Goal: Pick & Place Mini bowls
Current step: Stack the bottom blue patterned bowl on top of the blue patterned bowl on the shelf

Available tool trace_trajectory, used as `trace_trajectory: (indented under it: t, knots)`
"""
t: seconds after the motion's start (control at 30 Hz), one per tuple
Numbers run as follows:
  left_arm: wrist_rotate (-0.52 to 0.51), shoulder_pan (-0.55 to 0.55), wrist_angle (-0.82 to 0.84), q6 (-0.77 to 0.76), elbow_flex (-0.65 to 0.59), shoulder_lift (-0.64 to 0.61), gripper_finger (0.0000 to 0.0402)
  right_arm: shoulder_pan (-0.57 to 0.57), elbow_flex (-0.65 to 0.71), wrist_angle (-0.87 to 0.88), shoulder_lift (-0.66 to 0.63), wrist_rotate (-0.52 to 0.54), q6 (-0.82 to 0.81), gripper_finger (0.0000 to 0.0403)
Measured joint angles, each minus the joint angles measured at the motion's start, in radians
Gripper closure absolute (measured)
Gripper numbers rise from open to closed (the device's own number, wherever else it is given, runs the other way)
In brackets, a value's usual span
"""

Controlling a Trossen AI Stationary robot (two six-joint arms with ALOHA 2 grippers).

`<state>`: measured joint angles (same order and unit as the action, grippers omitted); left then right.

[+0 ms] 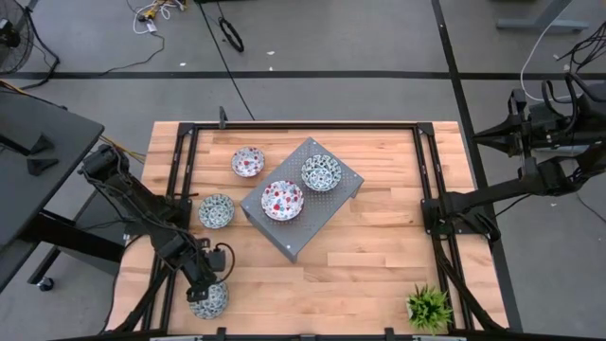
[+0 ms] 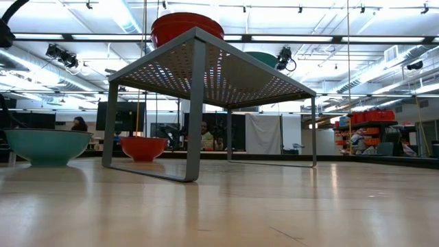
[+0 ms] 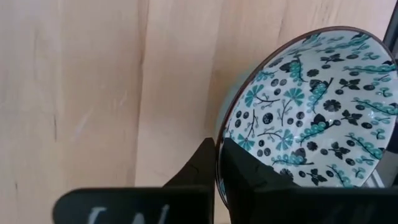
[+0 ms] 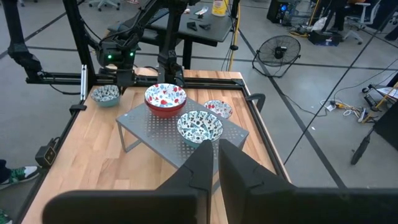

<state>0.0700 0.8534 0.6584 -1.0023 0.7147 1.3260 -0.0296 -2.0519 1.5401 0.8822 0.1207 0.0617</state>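
now the left gripper (image 3: pixel 221 180) pinches the rim of a teal-patterned mini bowl (image 3: pixel 311 109), one finger inside, ready to lift; the right gripper (image 4: pixel 214 163) waits closed, off the table.

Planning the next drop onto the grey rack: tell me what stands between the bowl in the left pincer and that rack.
The left pincer grips a teal bowl by its rim at the table's near-left corner. Another teal bowl sits on the table beside the rack, clear of the direct line. Two bowls already occupy the rack top.

Grey floor (image 1: pixel 331 43) w/ loose cables, standing fan (image 4: pixel 278 55), ceiling strip lights (image 2: pixel 130 14), red bins on shelving (image 2: pixel 370 116) at far wall.
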Motion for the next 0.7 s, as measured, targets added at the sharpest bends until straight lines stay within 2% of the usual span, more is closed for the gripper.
trace_trajectory:
  t: [0.3,0.5,0.7]
  knots:
    - [0.051,0.001,0.021,0.007,0.024,-0.030,0.0392,0.000,0.000,0.000,0.000,0.000,0.000,0.0376]
    - [0.051,0.001,0.038,0.002,0.082,-0.056,0.0392,0.000,0.000,0.000,0.000,0.000,0.000,0.0376]
    - [0.033,-0.023,0.049,0.029,0.189,-0.063,0.0392,0.000,0.000,0.000,0.000,0.000,0.000,0.0376]
